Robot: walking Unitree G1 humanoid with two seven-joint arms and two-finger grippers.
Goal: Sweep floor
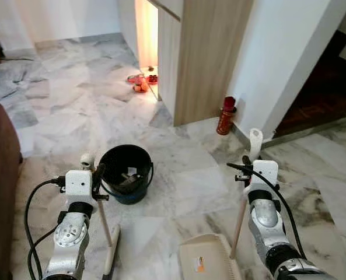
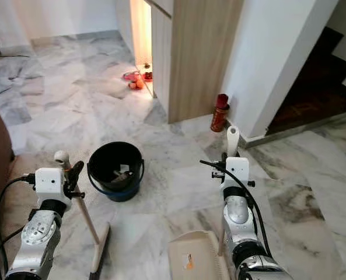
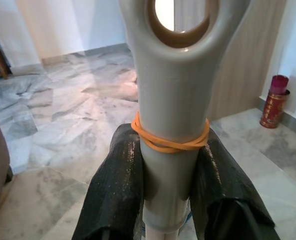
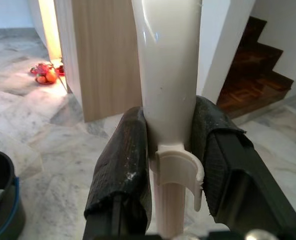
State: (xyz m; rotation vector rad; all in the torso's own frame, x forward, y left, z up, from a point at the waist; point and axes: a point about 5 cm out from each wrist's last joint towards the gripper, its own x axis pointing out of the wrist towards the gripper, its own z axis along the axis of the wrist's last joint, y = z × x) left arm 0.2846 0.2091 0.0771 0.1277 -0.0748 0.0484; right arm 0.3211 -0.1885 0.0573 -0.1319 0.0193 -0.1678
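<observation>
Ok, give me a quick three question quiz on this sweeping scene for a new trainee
1. True or false: the left gripper is shut on the broom handle.
2. What does the right gripper hold? A) bucket B) dustpan handle C) red canister
3. Fill in: the black ____ stands on the marble floor ahead of the left arm.

Key: 1 true; 2 B; 3 bucket.

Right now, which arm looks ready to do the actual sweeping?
The left. Its tool grips the broom handle, brush head on the floor; the right tool holds the dustpan.
</observation>
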